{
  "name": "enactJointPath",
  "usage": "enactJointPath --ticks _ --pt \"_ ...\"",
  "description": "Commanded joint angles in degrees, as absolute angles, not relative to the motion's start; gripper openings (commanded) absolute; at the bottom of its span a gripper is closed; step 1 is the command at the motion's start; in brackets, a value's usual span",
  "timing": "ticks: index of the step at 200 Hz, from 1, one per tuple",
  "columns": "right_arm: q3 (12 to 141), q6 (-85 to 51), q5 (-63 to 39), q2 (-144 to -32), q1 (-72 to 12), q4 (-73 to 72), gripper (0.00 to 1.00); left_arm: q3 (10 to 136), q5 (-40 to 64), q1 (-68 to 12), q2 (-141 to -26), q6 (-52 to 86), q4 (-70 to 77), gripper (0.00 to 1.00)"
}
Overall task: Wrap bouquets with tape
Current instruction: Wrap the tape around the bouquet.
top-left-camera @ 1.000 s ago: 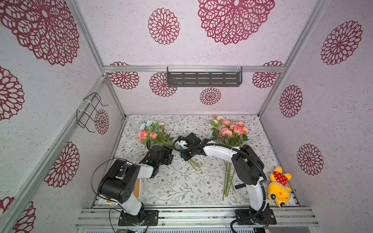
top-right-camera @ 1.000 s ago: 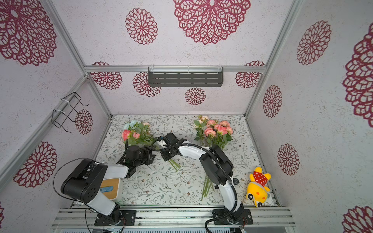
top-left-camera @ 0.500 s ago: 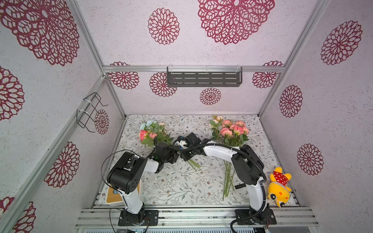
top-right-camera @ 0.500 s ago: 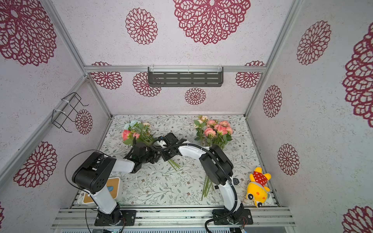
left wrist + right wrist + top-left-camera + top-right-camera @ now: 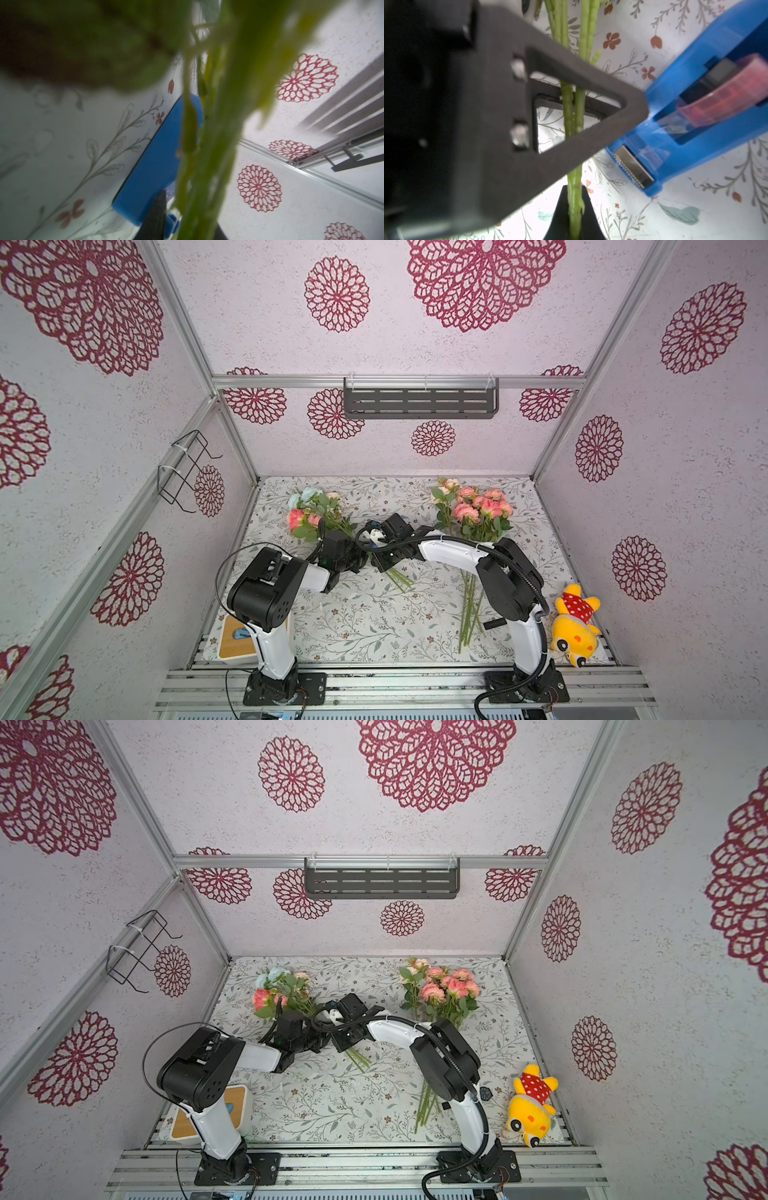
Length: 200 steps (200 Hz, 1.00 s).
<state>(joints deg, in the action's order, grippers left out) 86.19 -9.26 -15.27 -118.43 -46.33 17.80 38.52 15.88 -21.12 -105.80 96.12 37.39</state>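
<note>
The bouquet with the pale blue bloom (image 5: 316, 510) lies on the counter (image 5: 374, 626) toward the back left. Its blooms point to the rear, and its stems (image 5: 397, 578) run forward and to the right under both wrists. Your right fingers (image 5: 559, 220) are closed down on those stems, which pass straight between them. Your left fingers (image 5: 500, 116) straddle the same stems a little nearer the blooms, one finger on each side. Whether they pinch the stems you cannot tell from these views.

The tape dispenser (image 5: 706, 145) sits on the counter just beside the stems. Its serrated cutter (image 5: 633, 168) is turned toward them, and a clear strip leads from the roll to the cutter. In the left wrist view it shows as a blue shape behind the blurred stems.

The second bouquet (image 5: 478, 514) lies well apart on the right, with its stems pointing to the front and partly under your right arm.
</note>
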Motion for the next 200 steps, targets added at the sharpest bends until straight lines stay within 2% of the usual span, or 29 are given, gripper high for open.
enactJointPath --ticks 1,12,28,34,51,78,80,82,88,115,163,182,200 --pt "86.14 -10.35 -17.05 -116.81 -46.15 15.61 0.0 39.97 16.27 -21.45 -106.61 96.21 38.94 0.07" --pt "86.07 -10.51 -17.01 -116.72 -45.99 15.63 0.0 40.25 16.13 -21.49 -106.66 95.85 38.81 0.0" --pt "85.63 -11.58 -17.42 -116.41 -45.33 15.46 0.0 40.39 15.93 -21.53 -106.73 95.63 38.48 0.0" --pt "85.25 -12.28 -17.69 -116.09 -45.03 15.25 0.04 40.27 15.78 -21.53 -106.8 95.69 38.71 0.0" --pt "83.67 -15.99 -19.65 -114.24 -43.25 13.85 0.23 39.92 15.67 -21.45 -107.02 95.8 39.36 0.0" --pt "77.65 -22.66 -24.1 -108.5 -40.26 8.27 0.64 39.46 15.17 -21.14 -107.16 95.67 40.17 0.0" --pt "77.24 -23.11 -24.75 -108.23 -40.01 7.89 0.76 39.46 15.13 -21.13 -107.14 95.68 40.17 0.0" --pt "76.9 -23.4 -25.24 -107.83 -39.82 7.55 0.8 39.44 15.12 -21.1 -107.14 95.57 40.17 0.0" --pt "76.04 -24.36 -26.49 -107.14 -39.26 6.86 0.84 39.46 15.19 -21.09 -107.14 95.52 40.25 0.0" --pt "72.71 -26.74 -29.18 -105.31 -37.18 5.26 0.85 40.66 15.6 -21.09 -106.92 94.06 39.87 0.0" --pt "69.77 -37.81 -36.43 -106.12 -34.07 -6.08 0.82 45.58 15.79 -21.09 -105.36 87.99 35.27 0.0" --pt "71.19 -39.75 -38.83 -108.12 -33.28 -6.28 0.77 47.03 16.08 -21.09 -105.34 86.46 34.75 0.0" --pt "70.44 -43.83 -43.05 -110.0 -32.46 -11.24 0.69 47.94 16.53 -21.21 -105.64 85.48 35.25 0.0"
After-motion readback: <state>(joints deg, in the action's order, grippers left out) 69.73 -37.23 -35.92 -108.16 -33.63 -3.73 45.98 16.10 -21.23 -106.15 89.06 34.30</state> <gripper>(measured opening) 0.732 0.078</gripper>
